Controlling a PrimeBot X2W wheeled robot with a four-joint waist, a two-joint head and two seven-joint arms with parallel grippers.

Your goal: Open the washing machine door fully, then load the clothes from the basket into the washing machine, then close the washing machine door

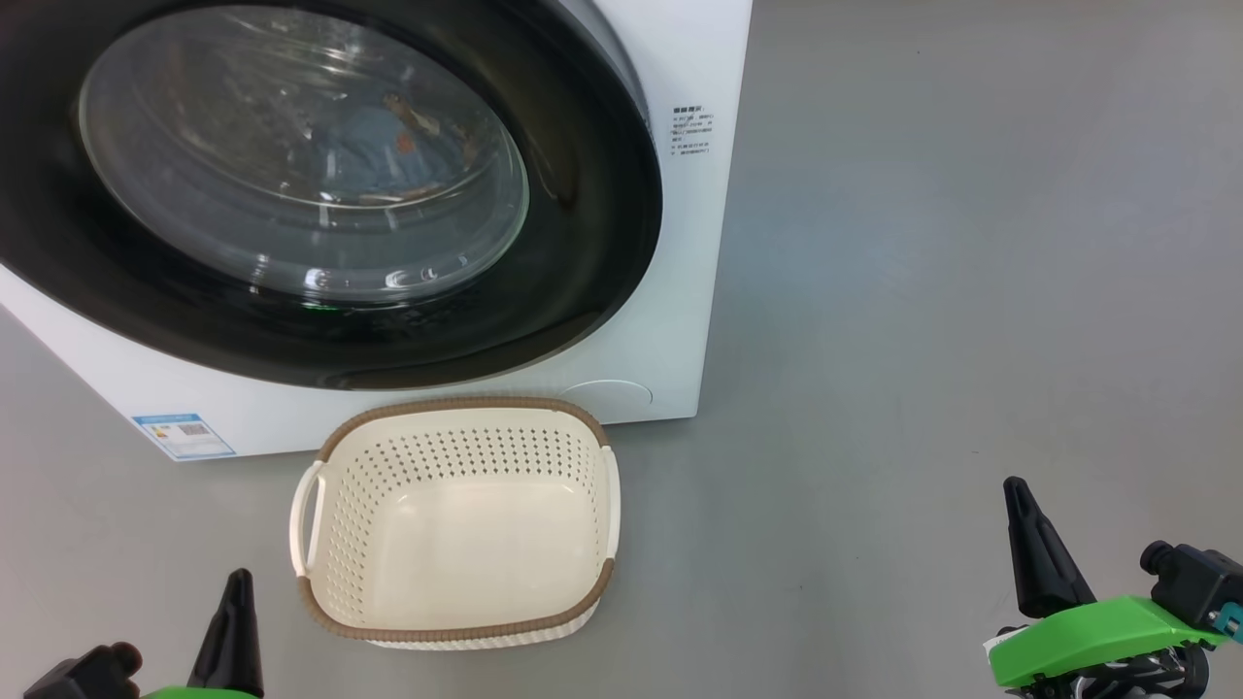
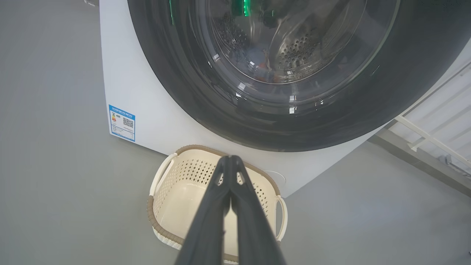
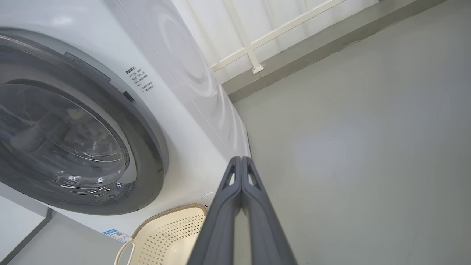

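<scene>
Washing machine door [image 1: 583, 243]: shut flat against the machine front. Glossy black rim, with the clear glass bowl bulging out at its centre.
Clothes [image 1: 388, 141]: inside the drum, seen through the glass as a light-blue bundle with orange-brown spots. Reflections blur the outline, so I cannot tell how many pieces there are.
Basket [image 1: 456, 403]: on the floor just in front of the machine, below the lower edge of the door and upright. Its bare cream bottom shows, with a brown rim and a white handle at each side.
Washing machine [image 1: 680, 291]: white box. The blue label [image 1: 183, 435] is at the lower left of its front, and the round filter cover [image 1: 607, 393] is just behind the basket's far right corner.
Left end effector [image 2: 230, 158]: fingers pressed together and holding nothing. In the left wrist view it is raised over the basket, and in the head view it is near the basket's left front corner.
Right end effector [image 3: 241, 159]: fingers pressed together and holding nothing. It is over open floor [image 1: 971, 243], well to the right of the basket.
Background: a white railing [image 3: 250, 48] runs along the wall behind the machine.
</scene>
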